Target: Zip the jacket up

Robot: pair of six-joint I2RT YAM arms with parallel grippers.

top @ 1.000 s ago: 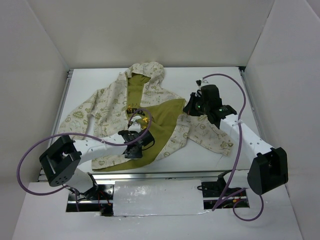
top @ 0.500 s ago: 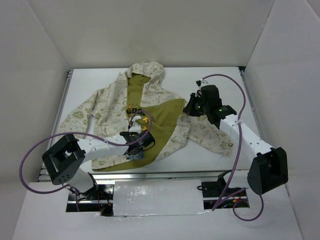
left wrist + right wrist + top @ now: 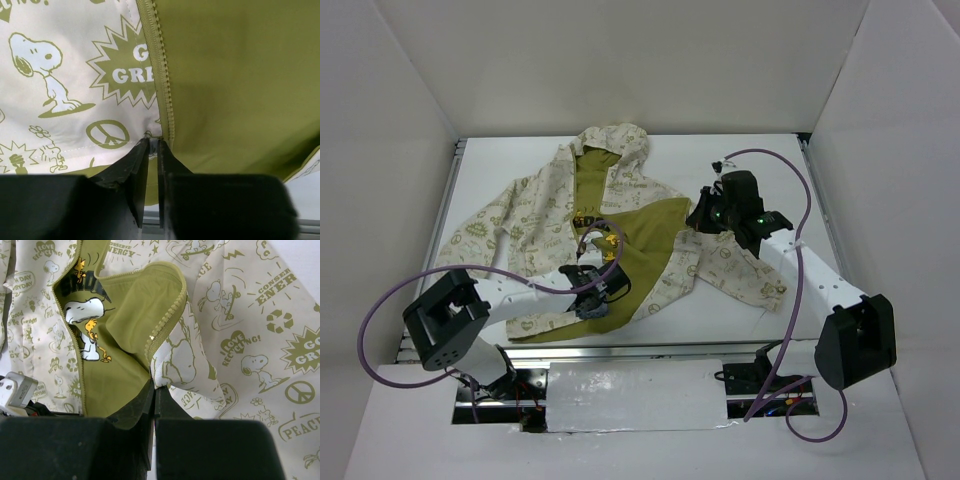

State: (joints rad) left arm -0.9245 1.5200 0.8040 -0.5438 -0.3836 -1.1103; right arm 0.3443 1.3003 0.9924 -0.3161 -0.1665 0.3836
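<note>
The cream jacket (image 3: 525, 215) with olive doodle prints lies open on the table, hood at the far side, olive lining showing. My left gripper (image 3: 589, 302) is at the near hem of the left front panel. In the left wrist view it (image 3: 153, 143) is closing on the hem at the bottom end of the olive zipper (image 3: 161, 75). My right gripper (image 3: 701, 221) is at the right front panel. In the right wrist view it (image 3: 154, 384) is shut on that panel's front edge, below the raised zipper teeth (image 3: 167, 320).
A white cartoon figure is printed on the olive lining inside the open jacket. White walls (image 3: 400, 110) enclose the table on three sides. Purple cables (image 3: 790, 290) loop beside both arms. The table's near edge (image 3: 640, 345) is just beyond the hem.
My left gripper has shifted a little toward the near edge at the jacket's hem. The right arm has not visibly moved.
</note>
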